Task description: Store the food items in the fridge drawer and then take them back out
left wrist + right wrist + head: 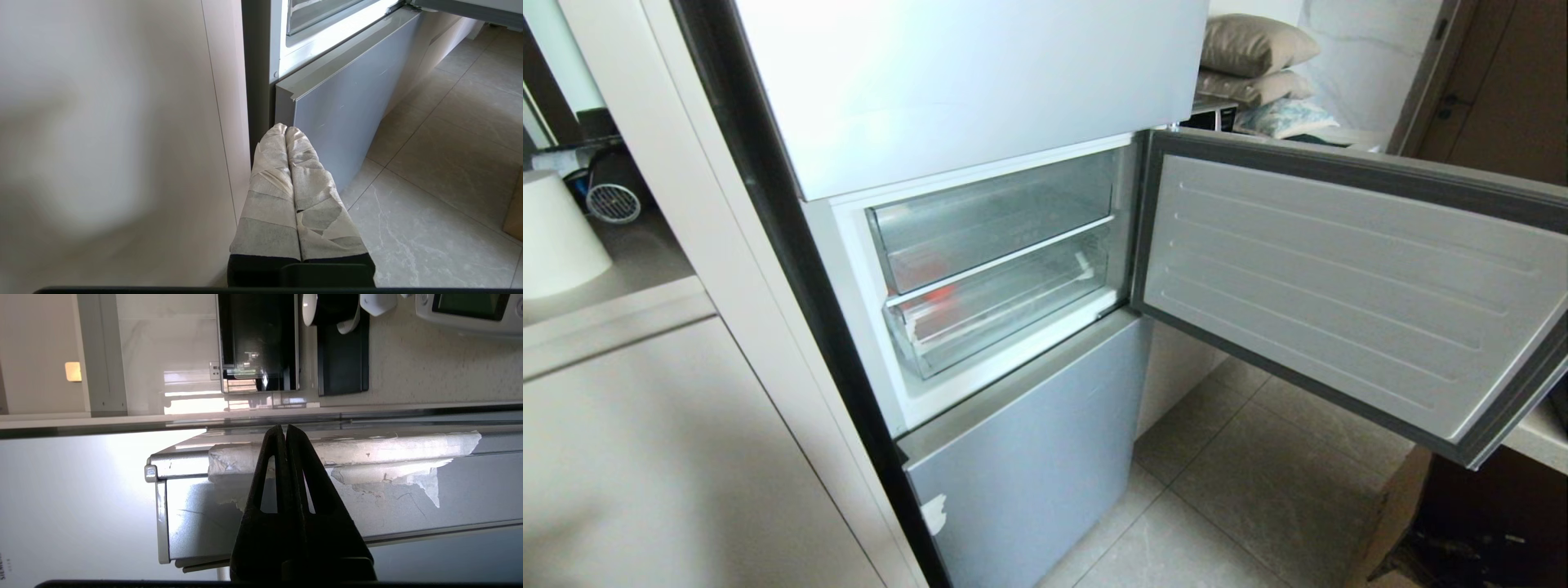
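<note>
Drawer inside fridge | right hand closed, empty, at door edge, apart

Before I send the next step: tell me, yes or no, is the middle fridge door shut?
No, in the head view the middle door stands swung wide open, its ribbed inner side showing and the clear fridge drawer exposed.

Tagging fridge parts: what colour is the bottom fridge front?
Frosted blue-grey bottom fridge front, with a white scuff near its lower left. Head view shows it best.
</note>
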You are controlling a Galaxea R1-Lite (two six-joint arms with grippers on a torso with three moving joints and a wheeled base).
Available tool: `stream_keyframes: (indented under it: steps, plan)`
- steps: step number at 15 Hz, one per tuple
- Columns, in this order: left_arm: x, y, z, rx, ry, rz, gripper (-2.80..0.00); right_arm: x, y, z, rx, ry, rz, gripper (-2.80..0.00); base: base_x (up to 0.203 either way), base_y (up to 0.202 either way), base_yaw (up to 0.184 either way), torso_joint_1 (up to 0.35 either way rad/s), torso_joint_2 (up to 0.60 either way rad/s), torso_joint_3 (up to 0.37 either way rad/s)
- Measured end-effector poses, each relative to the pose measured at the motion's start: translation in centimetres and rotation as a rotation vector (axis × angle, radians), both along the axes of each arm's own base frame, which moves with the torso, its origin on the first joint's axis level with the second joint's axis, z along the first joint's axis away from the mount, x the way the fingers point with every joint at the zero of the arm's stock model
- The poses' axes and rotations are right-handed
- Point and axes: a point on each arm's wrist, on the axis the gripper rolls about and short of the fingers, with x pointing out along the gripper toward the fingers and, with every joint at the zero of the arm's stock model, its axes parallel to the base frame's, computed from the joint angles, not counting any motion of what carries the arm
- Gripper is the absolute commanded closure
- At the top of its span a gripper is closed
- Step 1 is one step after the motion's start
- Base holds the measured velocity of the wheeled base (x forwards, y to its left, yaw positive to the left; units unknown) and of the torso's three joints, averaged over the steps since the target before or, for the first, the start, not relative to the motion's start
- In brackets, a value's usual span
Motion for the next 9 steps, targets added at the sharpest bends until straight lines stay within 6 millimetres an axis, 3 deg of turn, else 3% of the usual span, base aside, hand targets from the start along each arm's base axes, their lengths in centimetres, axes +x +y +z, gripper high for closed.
stream_keyframes:
  steps: [5, 9]
  plan:
    - [0.0, 0.0, 0.0, 0.000, 0.000, 0.000, 0.00, -3.1, 3.9, 0.7, 0.040, 0.029, 0.024, 0.00, 0.000, 0.000, 0.000, 0.000, 0.00, 0.000]
    - [0.0, 0.0, 0.0, 0.000, 0.000, 0.000, 0.00, -8.8, 9.9, 5.5, -0.085, -0.079, -0.016, 0.00, 0.000, 0.000, 0.000, 0.000, 0.00, 0.000]
